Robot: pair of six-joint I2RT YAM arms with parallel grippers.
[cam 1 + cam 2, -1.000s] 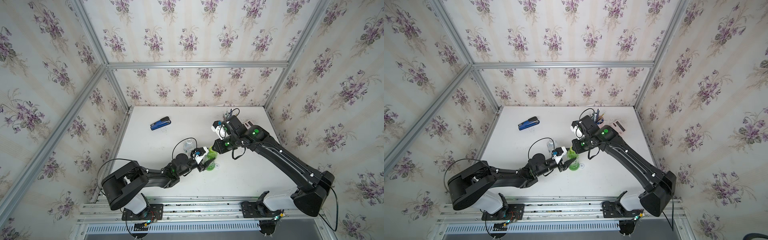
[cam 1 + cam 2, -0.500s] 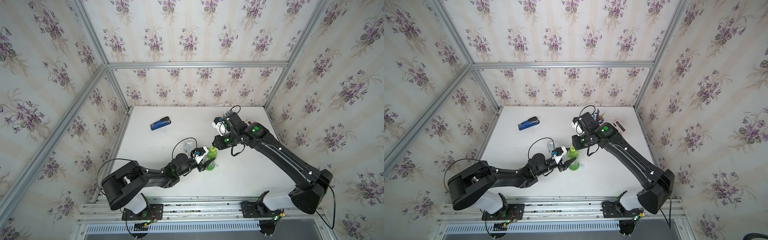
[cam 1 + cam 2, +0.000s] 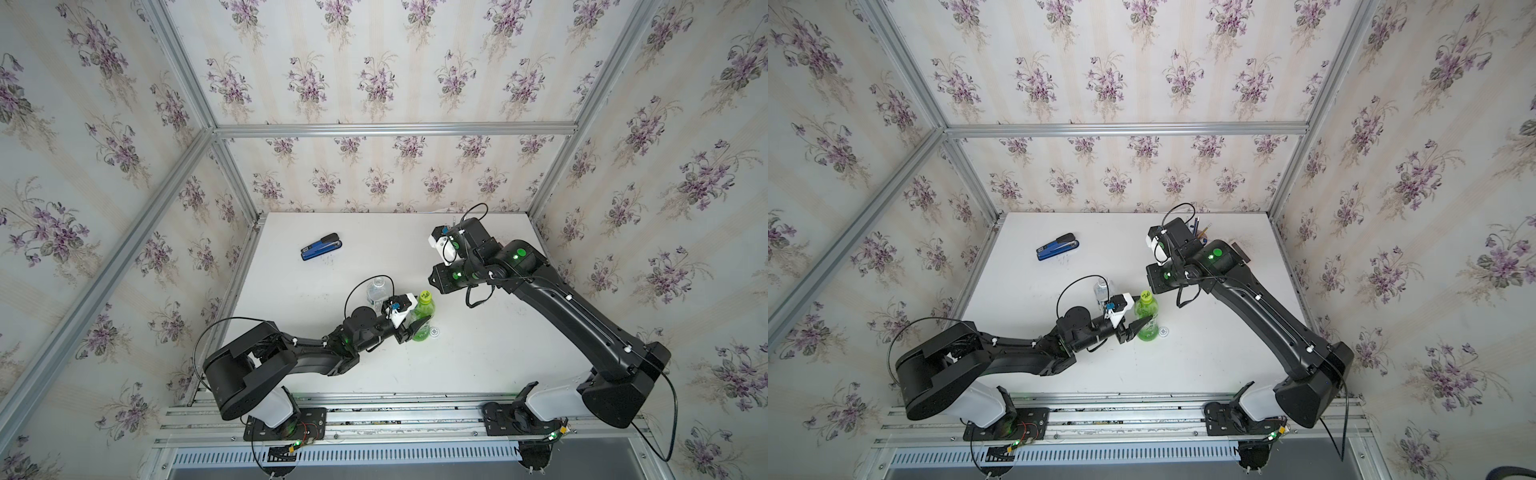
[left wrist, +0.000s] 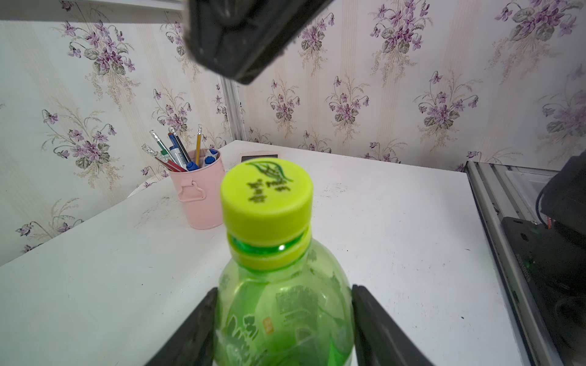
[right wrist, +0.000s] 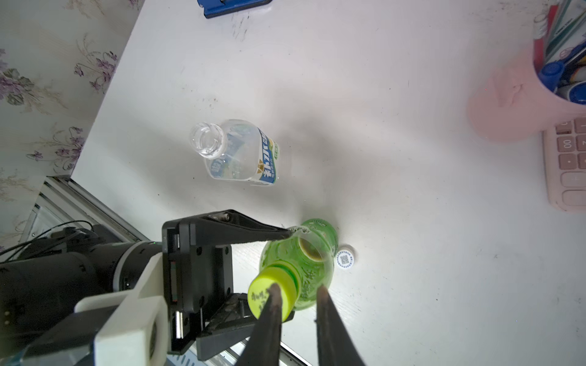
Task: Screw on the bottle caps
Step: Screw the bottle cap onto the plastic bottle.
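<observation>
The green bottle [image 3: 422, 316] [image 5: 314, 253] stands upright at mid table with the yellow-green bottle cap [image 3: 424, 296] [image 4: 266, 196] sitting on its neck. My left gripper [image 4: 284, 290] is shut on the bottle's body, one finger on each side. My right gripper [image 5: 298, 286] hangs above and just beside the cap. Its fingers are drawn close with a narrow gap and nothing between them. The clear bottle [image 3: 376, 290] [image 5: 241, 155] stands uncapped just behind my left wrist. The white bottle cap [image 3: 1164, 331] [image 5: 345, 259] lies on the table beside the green bottle's base.
A blue stapler [image 3: 321, 246] lies at the back left. At the back right, under my right arm, stand a pink pen cup [image 4: 198, 190] and a pink calculator [image 5: 567, 158]. The table's front edge meets a metal rail [image 3: 374, 415].
My right gripper has risen a little and moved slightly away from the yellow-green cap, which leaves the cap in plain view. My left gripper and the green bottle have not moved.
</observation>
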